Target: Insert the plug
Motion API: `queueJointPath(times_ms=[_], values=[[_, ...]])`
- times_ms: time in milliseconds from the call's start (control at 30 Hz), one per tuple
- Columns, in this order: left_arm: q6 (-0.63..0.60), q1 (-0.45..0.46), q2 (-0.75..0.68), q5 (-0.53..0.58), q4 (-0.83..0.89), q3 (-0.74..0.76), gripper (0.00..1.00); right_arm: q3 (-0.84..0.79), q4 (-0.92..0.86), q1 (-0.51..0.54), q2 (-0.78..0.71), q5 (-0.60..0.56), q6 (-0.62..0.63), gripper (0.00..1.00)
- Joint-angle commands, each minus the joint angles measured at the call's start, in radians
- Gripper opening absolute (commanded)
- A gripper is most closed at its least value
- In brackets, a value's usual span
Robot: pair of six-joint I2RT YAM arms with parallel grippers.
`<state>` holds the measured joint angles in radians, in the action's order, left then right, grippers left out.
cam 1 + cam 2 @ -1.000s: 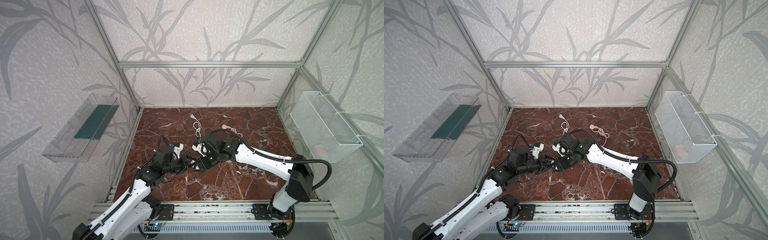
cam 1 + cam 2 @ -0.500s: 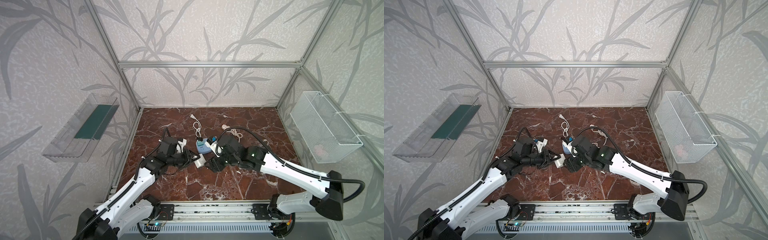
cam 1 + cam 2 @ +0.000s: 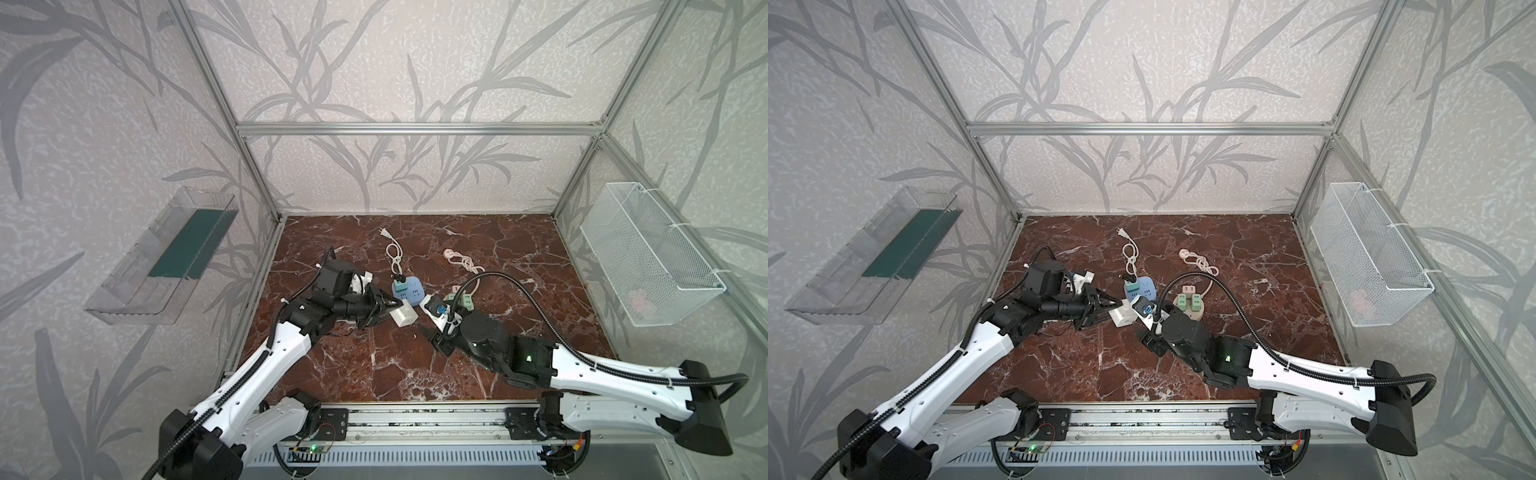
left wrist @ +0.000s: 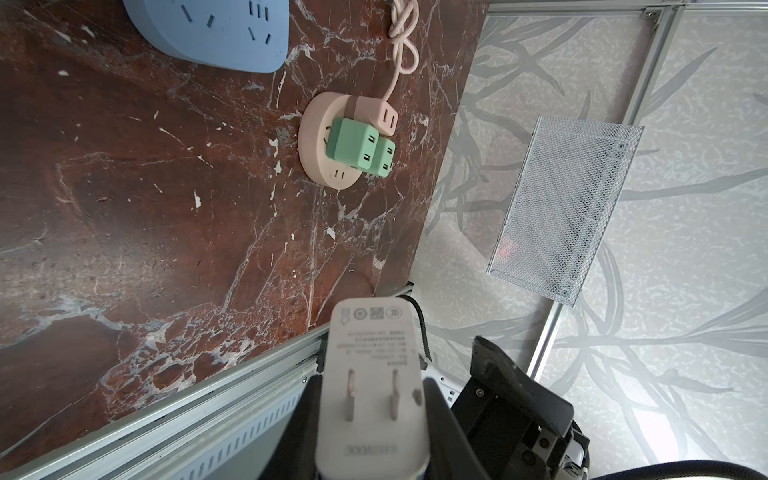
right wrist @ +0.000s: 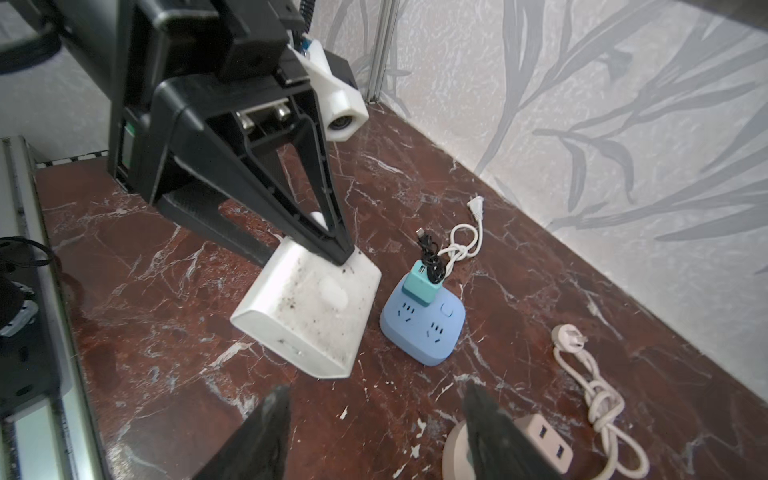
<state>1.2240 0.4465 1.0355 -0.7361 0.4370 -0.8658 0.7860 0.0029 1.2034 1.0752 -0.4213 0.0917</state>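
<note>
Between the left fingers (image 5: 336, 237), closed narrow on it, sits the white plug (image 5: 311, 316), its two prongs bare. Well below them on the table lies the blue socket block (image 5: 428, 328), not yet reached. The right fingers (image 5: 266, 440) stand wide and empty nearby. Grasp done; insertion left.

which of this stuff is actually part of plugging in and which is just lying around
In the job: white adapter, gripped by the left gripper; blue power strip and pink round strip, the likely sockets.
Lying about: wire basket, clear wall tray, green adapters already plugged in, coiled white cord.
</note>
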Motion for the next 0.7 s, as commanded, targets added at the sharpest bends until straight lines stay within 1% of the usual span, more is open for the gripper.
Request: queueJointPath(times_ms=[0,100,200,500,667], values=[[0.042,-0.002,-0.023,-0.028,-0.034,-0.012,0.0,-0.007,0.146,0.021,0.006,-0.047,0.166,0.67],[0.046,-0.002,-0.023,-0.037,-0.037,-0.014,0.0,-0.013,0.16,0.05,0.015,-0.055,0.235,0.68],[0.047,-0.003,-0.021,-0.045,-0.044,-0.018,0.0,-0.014,0.151,0.064,0.025,-0.05,0.269,0.69],[0.069,-0.002,-0.024,-0.065,-0.077,-0.012,0.0,-0.012,0.134,0.105,0.069,-0.071,0.304,0.69],[0.075,-0.002,-0.036,-0.07,-0.08,-0.009,0.0,-0.008,0.171,0.108,0.114,-0.135,0.325,0.69]])
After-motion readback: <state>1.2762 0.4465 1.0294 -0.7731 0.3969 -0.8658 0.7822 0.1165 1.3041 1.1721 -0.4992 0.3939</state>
